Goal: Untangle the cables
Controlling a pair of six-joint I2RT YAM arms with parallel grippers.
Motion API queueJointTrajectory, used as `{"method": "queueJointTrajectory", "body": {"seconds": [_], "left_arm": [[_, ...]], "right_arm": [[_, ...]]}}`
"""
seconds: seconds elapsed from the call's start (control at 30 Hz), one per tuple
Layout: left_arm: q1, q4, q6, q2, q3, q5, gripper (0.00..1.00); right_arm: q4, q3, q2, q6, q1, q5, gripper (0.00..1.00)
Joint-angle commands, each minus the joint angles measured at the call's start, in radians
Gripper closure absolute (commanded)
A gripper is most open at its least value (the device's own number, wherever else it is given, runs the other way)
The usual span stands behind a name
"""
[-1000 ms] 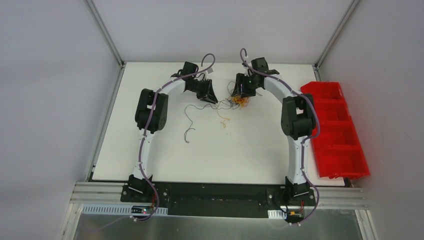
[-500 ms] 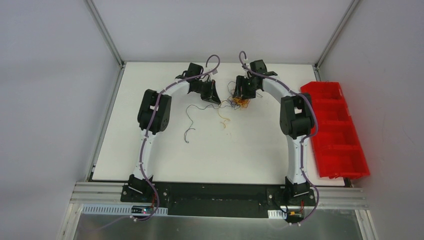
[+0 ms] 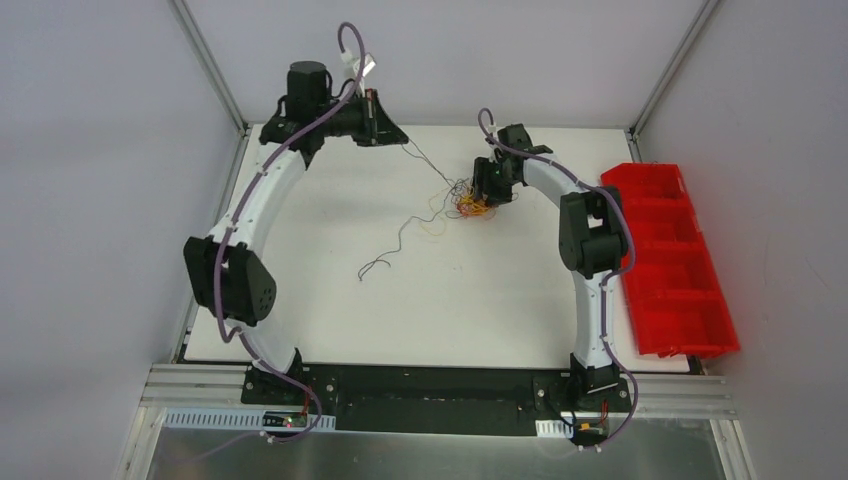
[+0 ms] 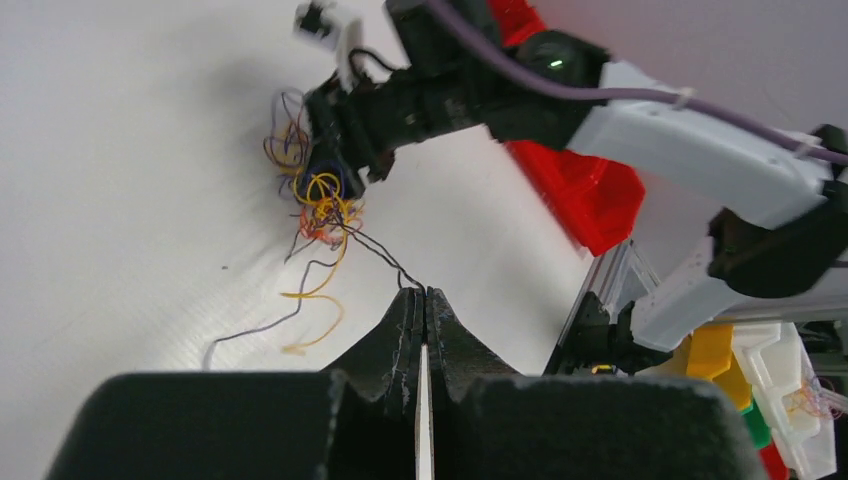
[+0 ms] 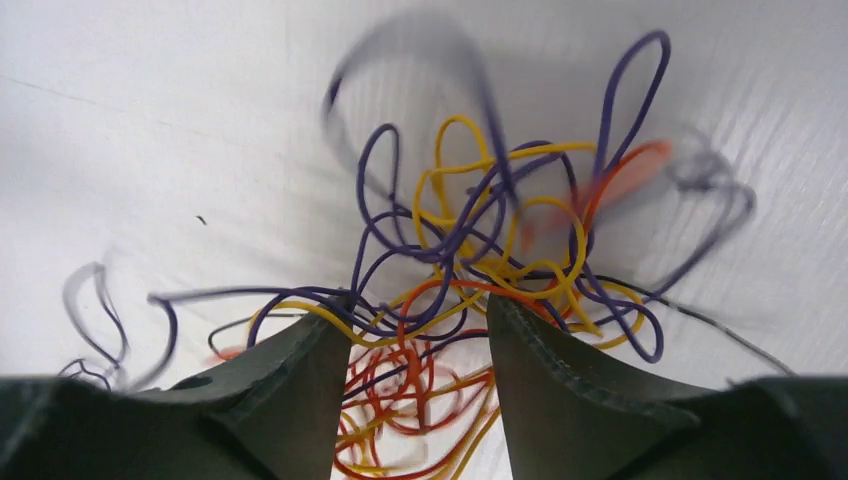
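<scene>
White counter (image 3: 480,300), grey walls all round, and the cables (image 3: 468,200) sit balled up at upper centre of the overhead view. We see the left pincer (image 3: 402,140) raised toward the upper left, jaws pressed together on one dark strand (image 3: 428,163) that runs taut down to the ball. We judge that pull is meant to slide it free. The right pincer (image 3: 488,192) stands half-spread, its fingers straddling the ball, seemingly to pin it down. One loose strand (image 3: 398,240) trails out from the ball, mid-frame.
</scene>
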Motion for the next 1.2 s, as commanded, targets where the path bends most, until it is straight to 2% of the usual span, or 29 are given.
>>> {"method": "queueJointTrajectory", "body": {"seconds": [0.0, 0.23, 0.43, 0.63, 0.77, 0.87, 0.93, 1.17], "left_arm": [[0.040, -0.014, -0.063, -0.135, 0.085, 0.064, 1.00], [0.109, -0.015, -0.114, -0.236, 0.269, 0.070, 1.00], [0.193, 0.003, -0.200, -0.218, 0.525, 0.095, 1.00], [0.284, 0.083, -0.263, -0.221, 0.687, 0.054, 1.00], [0.375, 0.135, -0.288, -0.251, 0.719, -0.046, 1.00], [0.425, 0.146, -0.289, -0.278, 0.719, -0.171, 1.00], [0.439, 0.135, -0.267, -0.297, 0.719, -0.234, 1.00], [0.448, 0.094, -0.189, -0.327, 0.703, -0.316, 1.00]], "right_arm": [[-0.086, -0.045, -0.036, -0.015, -0.002, 0.080, 0.45], [-0.126, -0.084, -0.073, -0.025, -0.015, 0.087, 0.45], [-0.139, -0.126, -0.098, -0.029, -0.021, 0.081, 0.46], [-0.151, -0.158, -0.104, -0.038, -0.023, 0.088, 0.46], [-0.176, -0.162, -0.095, -0.041, -0.020, 0.089, 0.47], [-0.197, -0.163, -0.086, -0.045, -0.022, 0.102, 0.47], [-0.201, -0.166, -0.085, -0.046, -0.020, 0.099, 0.47], [-0.187, -0.196, -0.126, -0.062, 0.004, 0.069, 0.48]]}}
